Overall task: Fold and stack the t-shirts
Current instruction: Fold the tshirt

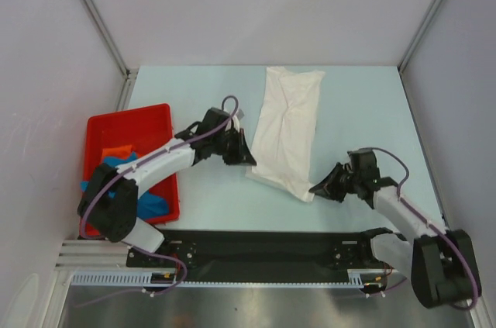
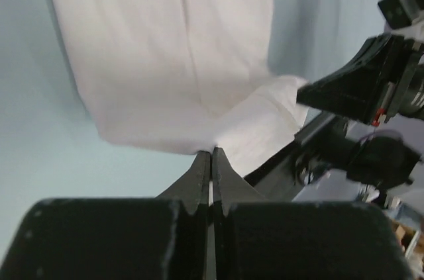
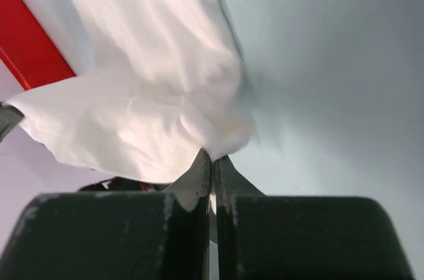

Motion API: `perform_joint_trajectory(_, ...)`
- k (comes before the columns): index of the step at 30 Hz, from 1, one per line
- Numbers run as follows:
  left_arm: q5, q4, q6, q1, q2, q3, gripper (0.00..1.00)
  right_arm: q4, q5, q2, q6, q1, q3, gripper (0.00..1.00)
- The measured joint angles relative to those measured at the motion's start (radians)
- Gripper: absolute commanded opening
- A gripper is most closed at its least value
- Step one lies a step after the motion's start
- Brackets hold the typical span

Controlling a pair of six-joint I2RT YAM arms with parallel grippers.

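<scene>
White t-shirt (image 1: 288, 130), soft creased oblong, corners pinched in left fingers (image 2: 197, 184), right fingers (image 3: 196, 177)

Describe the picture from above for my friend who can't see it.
A long, folded white t-shirt lies on a pale blue table, with the left pincer shut on one near corner and the right pincer shut on the other. At the left, a red bin holds a blue shirt and an orange shirt.

I see a robotics lab cell: plain white panels (image 1: 256, 2) held by aluminium frame bars (image 1: 92, 12) close in a pale blue table (image 1: 364, 111), with a black mounting plate (image 1: 263, 244) at its near edge.
</scene>
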Motion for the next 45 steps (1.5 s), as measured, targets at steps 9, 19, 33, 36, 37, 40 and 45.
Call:
perform_joint_trajectory(9,0.024,-0.053,0.056,0.151,0.387,0.483,0.00,-0.005,-0.127,0.542,-0.211,-0.171,0.526,0.00)
perform_joint_trajectory(19,0.074,-0.117,0.051,0.200,0.716,0.834,0.00,-0.031,-0.180,0.868,-0.259,-0.215,0.830,0.00)
perform_joint_trajectory(33,0.106,-0.092,-0.021,0.212,0.825,0.914,0.00,-0.095,-0.240,1.072,-0.288,-0.280,1.038,0.00)
perform_joint_trajectory(36,0.104,-0.093,-0.028,0.216,0.830,0.914,0.00,-0.104,-0.254,1.103,-0.290,-0.280,1.070,0.01)
perform_joint_trajectory(37,0.103,-0.093,-0.028,0.217,0.831,0.914,0.00,-0.105,-0.258,1.111,-0.290,-0.280,1.077,0.02)
perform_joint_trajectory(40,0.102,-0.092,-0.030,0.221,0.831,0.915,0.00,-0.108,-0.267,1.126,-0.293,-0.280,1.090,0.02)
perform_joint_trajectory(45,0.103,-0.092,-0.040,0.229,0.853,0.948,0.01,-0.113,-0.277,1.145,-0.292,-0.280,1.107,0.04)
